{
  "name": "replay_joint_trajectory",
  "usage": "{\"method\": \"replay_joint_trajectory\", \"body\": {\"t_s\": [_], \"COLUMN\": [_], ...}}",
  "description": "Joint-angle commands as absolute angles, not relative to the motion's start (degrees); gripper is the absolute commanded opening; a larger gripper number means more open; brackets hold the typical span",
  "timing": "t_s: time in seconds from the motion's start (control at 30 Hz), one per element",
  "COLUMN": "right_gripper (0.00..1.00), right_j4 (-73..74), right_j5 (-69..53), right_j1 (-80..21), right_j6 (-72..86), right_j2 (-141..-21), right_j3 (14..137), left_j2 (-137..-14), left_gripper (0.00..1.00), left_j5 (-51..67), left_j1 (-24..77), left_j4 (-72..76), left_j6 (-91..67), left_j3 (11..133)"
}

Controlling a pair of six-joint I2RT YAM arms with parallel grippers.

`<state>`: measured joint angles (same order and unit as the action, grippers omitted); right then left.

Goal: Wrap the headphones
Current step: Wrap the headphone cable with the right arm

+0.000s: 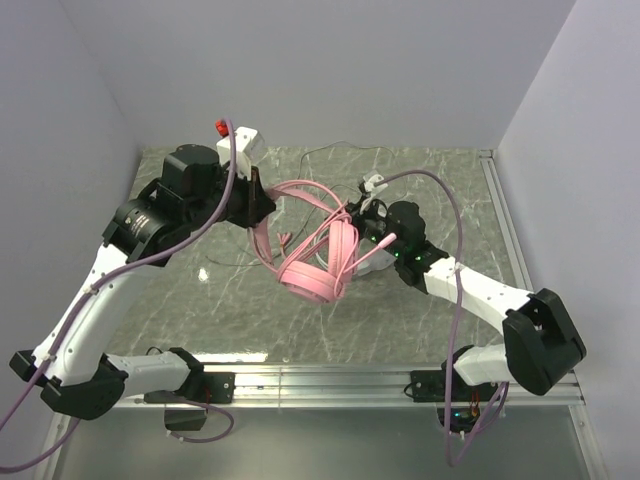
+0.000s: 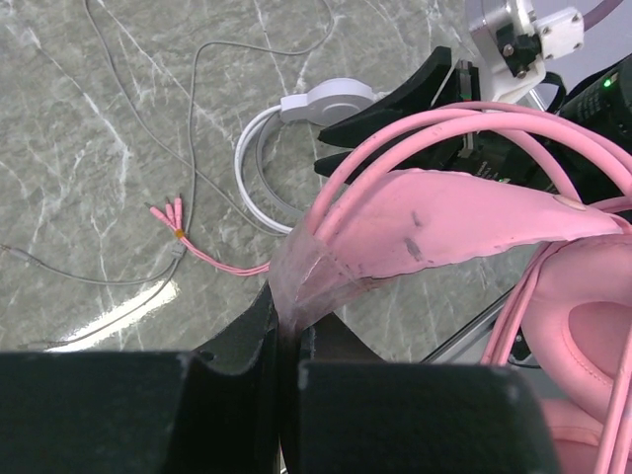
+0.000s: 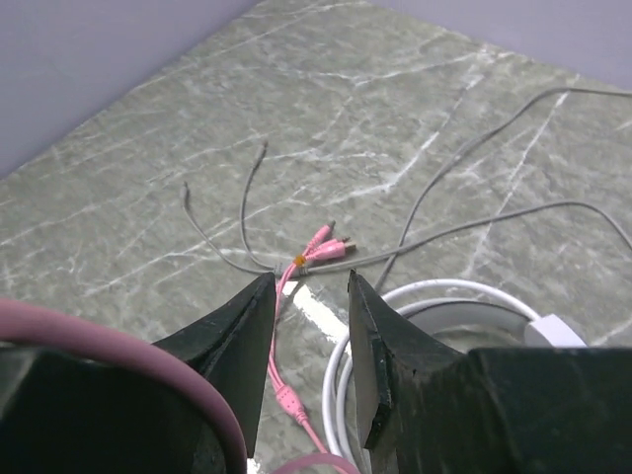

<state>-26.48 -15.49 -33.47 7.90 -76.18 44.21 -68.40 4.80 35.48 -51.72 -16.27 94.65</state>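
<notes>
**A:** Where does the marble table (image 1: pixel 200 300) carry the pink headset (image 1: pixel 330 250)?

**B:** It doesn't. The headset hangs mid-frame in the top view. The left gripper (image 2: pixel 286 331) is clamped on its headband (image 2: pixel 444 222), and the right gripper (image 3: pixel 308 296) stands parted and empty.

**A:** Risks?

**B:** The pink cable (image 3: pixel 287 399) lies across the pale cable (image 3: pixel 444 234) beside the white cable puck. Winding may drag both.

**A:** Heading?

**B:** The long axis slants from upper left to the earcups (image 1: pixel 305 283) at lower right.

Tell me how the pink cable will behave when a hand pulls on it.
Probably floppy: the pink cable lies slack and drapes in loops over the headband. It looks thin and light, so it could slip from a pinch. Its split plug end may snag the grey cable beside it.
</notes>
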Motion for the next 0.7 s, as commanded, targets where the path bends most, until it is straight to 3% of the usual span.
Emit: {"method": "replay_joint_trajectory", "body": {"t_s": [0.0,0.17,0.23,0.33,0.67], "right_gripper": [0.43,0.37,0.23,0.11,0.07], "right_j4": [-36.9,-40.7,-42.0,-42.1,-52.3], "right_j5": [-16.9,-19.0,-19.6,-20.4,-26.2], "right_j1": [-33.1,-33.2,-33.2,-33.1,-33.4], "right_j6": [8.9,10.2,10.9,11.7,21.3], "right_j2": [-76.9,-78.4,-78.7,-79.4,-80.9], "right_j3": [43.2,43.2,42.8,43.2,38.4], "left_j2": [-68.4,-70.0,-70.8,-71.4,-70.2], "left_gripper": [0.0,0.0,0.0,0.0,0.0], "left_j5": [8.5,9.0,9.6,9.3,7.1], "left_j1": [35.4,35.4,35.4,35.4,35.4], "left_j4": [-48.4,-48.8,-48.7,-47.3,-32.5], "left_j6": [-20.8,-22.6,-23.5,-25.7,-35.9], "left_j3": [99.2,101.9,102.6,103.2,96.3]}}
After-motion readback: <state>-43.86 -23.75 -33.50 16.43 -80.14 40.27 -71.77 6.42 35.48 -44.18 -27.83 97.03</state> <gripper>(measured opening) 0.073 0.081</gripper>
